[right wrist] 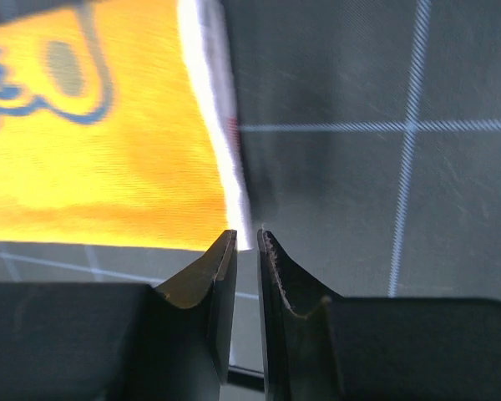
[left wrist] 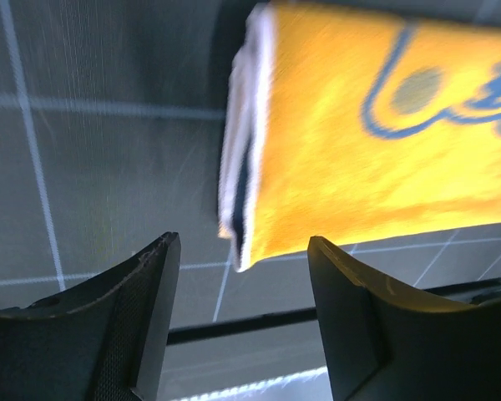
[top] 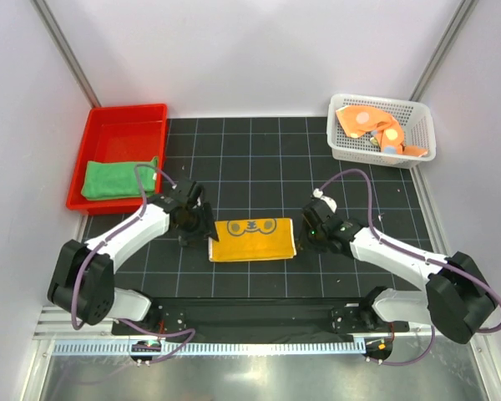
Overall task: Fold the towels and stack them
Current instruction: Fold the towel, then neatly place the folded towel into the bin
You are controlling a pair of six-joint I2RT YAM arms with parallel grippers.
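Towel (top: 253, 239) in yellow-orange with a grey-blue animal-face print, folded, flat on the dark gridded surface (top: 259, 159) between both arms. Left tool (left wrist: 242, 242) at its left edge, jaws wide apart, empty. Right tool (right wrist: 246, 236) at its right edge, jaws parted by a slit, gripping nothing. Green towel (top: 117, 180) folded in red tray (top: 125, 111), far left; dotted orange towel (top: 371, 125) heaped in white basket (top: 384, 154), far right.

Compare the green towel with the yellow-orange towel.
The plain green cloth towel has no print; the yellow-orange cloth towel bears a grey-blue animal-face print. The green one lies in the red plastic tray; the yellow-orange one on the black grid mat. Both are folded.
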